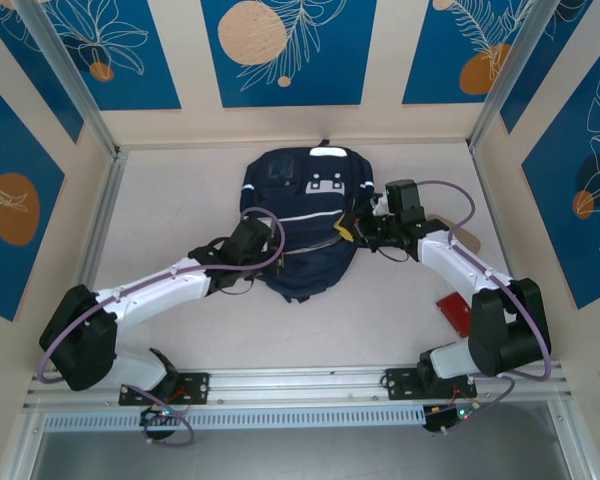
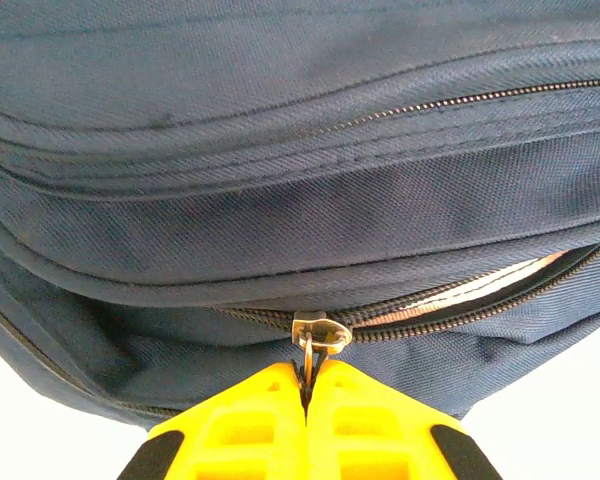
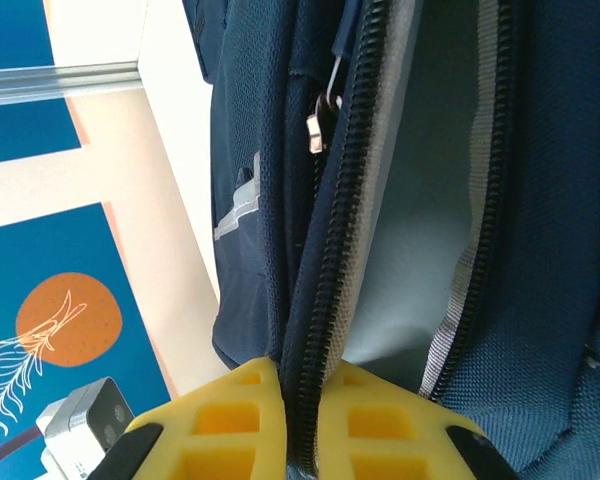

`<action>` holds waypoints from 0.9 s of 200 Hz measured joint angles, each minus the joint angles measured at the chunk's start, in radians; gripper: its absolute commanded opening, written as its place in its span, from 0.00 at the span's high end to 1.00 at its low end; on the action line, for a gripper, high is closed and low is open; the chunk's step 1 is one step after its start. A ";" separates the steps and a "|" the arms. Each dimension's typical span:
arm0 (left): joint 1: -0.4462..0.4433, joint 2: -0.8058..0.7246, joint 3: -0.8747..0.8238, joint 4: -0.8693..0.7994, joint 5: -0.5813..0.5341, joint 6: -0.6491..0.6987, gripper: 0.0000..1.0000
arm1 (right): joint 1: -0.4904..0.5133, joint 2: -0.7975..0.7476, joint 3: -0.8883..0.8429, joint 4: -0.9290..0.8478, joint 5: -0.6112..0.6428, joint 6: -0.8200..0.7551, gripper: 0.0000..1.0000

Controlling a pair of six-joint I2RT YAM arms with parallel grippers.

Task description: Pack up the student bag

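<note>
Top view: student bag (image 1: 305, 225) lies flat on the bench (image 1: 180, 190), centred and toward the far wall, top loop away from the arm bases. Left gripper (image 1: 250, 243) sits at the bag's left flank and right gripper (image 1: 358, 225) at its right flank, both against the fabric; jaw opening cannot be read from here. A flat red item (image 1: 453, 312) lies on the bench right of the bag and nearer the bases, apart from it. Left wrist view: yellow jaws pressed together with no gap, clamping the metal zip pull (image 2: 320, 335). To the pull's right the zip is parted and pale lining (image 2: 480, 290) shows in the slit; a second zip (image 2: 460, 103) higher on the bag is closed. Right wrist view: jaws narrow, pinching the zip tape (image 3: 315, 300) at the edge of the bag's gaping mouth. The pale lining is broadly exposed, with a silver slider (image 3: 318, 128) farther along the tape.
</note>
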 measured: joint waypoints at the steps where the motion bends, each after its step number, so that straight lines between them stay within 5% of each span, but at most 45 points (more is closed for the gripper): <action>1: 0.000 -0.001 0.000 0.001 0.002 0.002 1.00 | 0.000 0.000 0.000 0.000 0.000 0.000 0.85; 36: -0.011 -0.009 0.031 -0.003 0.042 0.070 1.00 | 0.019 -0.055 -0.042 0.009 0.016 0.061 0.49; 84: -0.061 0.002 0.115 -0.005 0.073 0.127 1.00 | 0.069 -0.104 -0.127 0.054 0.024 0.215 0.43; 117: -0.094 0.036 0.126 -0.005 0.090 0.138 1.00 | 0.108 -0.105 -0.127 0.086 0.034 0.273 0.50; 148: -0.106 0.054 0.132 -0.006 0.101 0.156 1.00 | 0.133 -0.101 -0.127 0.099 0.049 0.308 0.75; 180: -0.108 0.058 0.161 -0.053 0.068 0.161 1.00 | 0.134 -0.102 -0.124 0.089 0.065 0.298 0.90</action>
